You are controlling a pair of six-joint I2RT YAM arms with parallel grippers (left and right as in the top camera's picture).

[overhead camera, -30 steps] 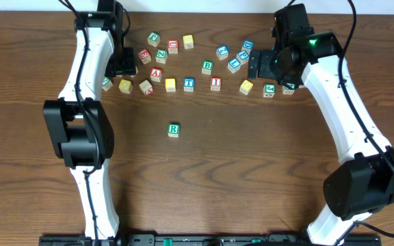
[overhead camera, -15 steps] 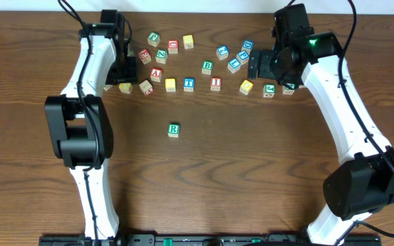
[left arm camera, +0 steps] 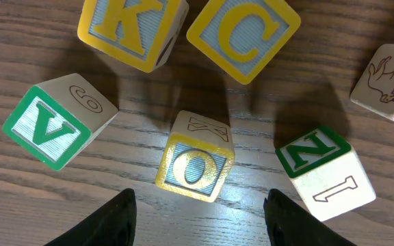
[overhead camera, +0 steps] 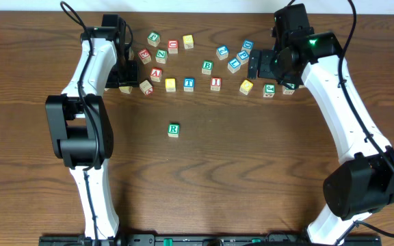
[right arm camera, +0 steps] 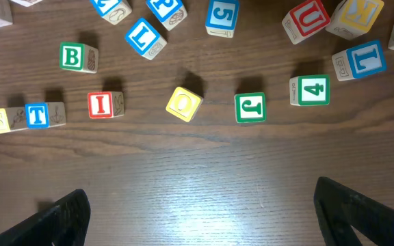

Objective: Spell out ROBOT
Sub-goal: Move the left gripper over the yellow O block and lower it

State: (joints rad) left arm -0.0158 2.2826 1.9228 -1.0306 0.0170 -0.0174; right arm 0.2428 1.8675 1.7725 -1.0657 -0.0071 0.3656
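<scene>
Dark wood-grain table [overhead camera: 252, 171] fills the space between the two white arms, with most of the lettered cubes scattered along its far edge. The green R cube [overhead camera: 174, 129] sits alone near the middle, well apart from the rest.

Over at the far left, the left gripper [left arm camera: 200, 205] hangs low above the yellow O cube [left arm camera: 195, 166]. Its jaws are parted to either side of the cube's near edge, with wood showing on both sides, so nothing is grasped. That cube lies between a green V cube [left arm camera: 46, 130] and a green N cube [left arm camera: 317, 160], touching neither.

The right gripper [right arm camera: 204, 212] hovers with its jaws spread wide and empty over bare wood. Beyond it I can see the green B cube [right arm camera: 72, 57], the blue T cube [right arm camera: 37, 115], a red I cube [right arm camera: 104, 104] and the second yellow cube [right arm camera: 184, 103], which is turned askew.
</scene>
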